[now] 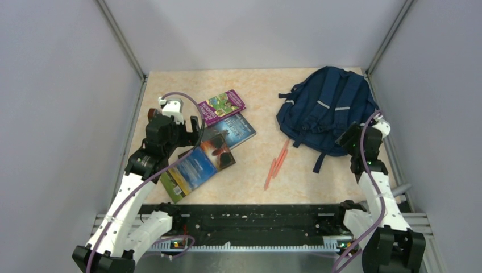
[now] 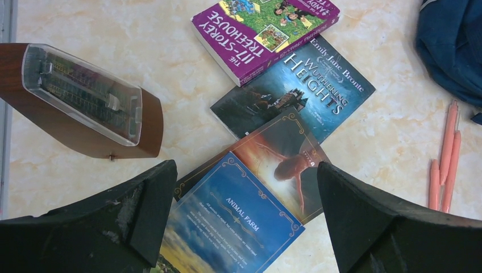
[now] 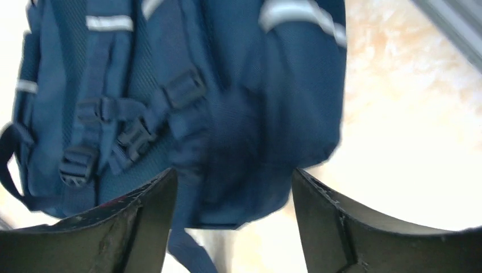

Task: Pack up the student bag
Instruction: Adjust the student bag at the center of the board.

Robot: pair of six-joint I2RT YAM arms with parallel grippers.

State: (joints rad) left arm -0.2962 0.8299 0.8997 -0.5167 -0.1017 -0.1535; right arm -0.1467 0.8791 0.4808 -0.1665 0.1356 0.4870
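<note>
The marbled table carries the student bag, several books, orange pens and a metronome.

Purple book: cover reads "THE 117-STOREY TREEHOUSE". Dark blue book: "Emily Jane Bronte", "WUTHERING HEIGHTS". Light blue book: "ANIMAL FARM"; the finer print beneath it is illegible.

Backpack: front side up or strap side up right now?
Strap side up: the backpack lies flat on the table. Shoulder straps, grey reflective strips and buckles face up; no front patch shows. Zip: cannot tell.
</note>
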